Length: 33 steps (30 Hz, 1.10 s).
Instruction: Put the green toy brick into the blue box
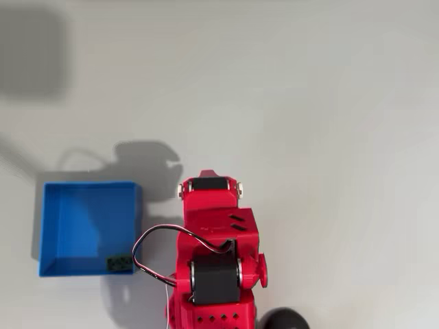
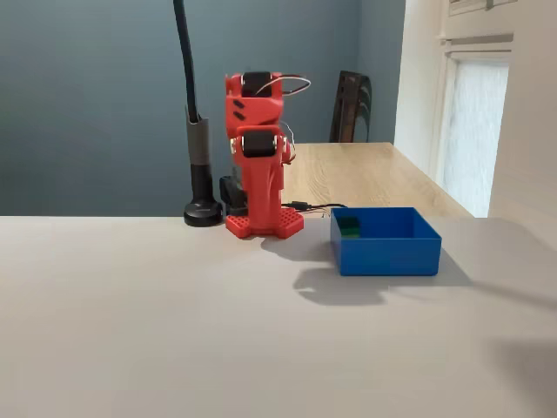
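Note:
The blue box (image 1: 51, 226) lies on the pale table to the left of the red arm in the overhead view; in the fixed view the blue box (image 2: 387, 252) is to the arm's right. The green toy brick (image 1: 120, 262) rests inside it, in the corner nearest the arm's base, and the same green toy brick (image 2: 350, 227) shows against the box's rear left wall. The arm is folded upright over its base, apart from the box. My gripper (image 1: 209, 175) is tucked in at the arm's far end; its jaws are too foreshortened to read. Nothing is seen held.
A black stand with a round base (image 2: 204, 212) rises just beside the arm's base, also the dark round base (image 1: 281, 319). A black-and-red cable (image 1: 147, 250) loops toward the box. Behind is a wooden table (image 2: 365, 174) with a chair (image 2: 351, 104).

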Each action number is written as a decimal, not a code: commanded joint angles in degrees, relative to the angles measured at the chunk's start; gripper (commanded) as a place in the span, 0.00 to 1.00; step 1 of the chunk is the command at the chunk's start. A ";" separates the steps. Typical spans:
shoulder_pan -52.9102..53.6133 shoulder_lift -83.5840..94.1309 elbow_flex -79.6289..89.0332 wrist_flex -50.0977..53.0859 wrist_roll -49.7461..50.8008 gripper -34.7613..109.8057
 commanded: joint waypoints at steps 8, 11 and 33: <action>2.20 5.80 8.53 -0.88 -0.62 0.24; 2.81 8.79 11.95 -0.97 -2.02 0.24; 3.43 10.72 19.51 -5.45 -4.92 0.24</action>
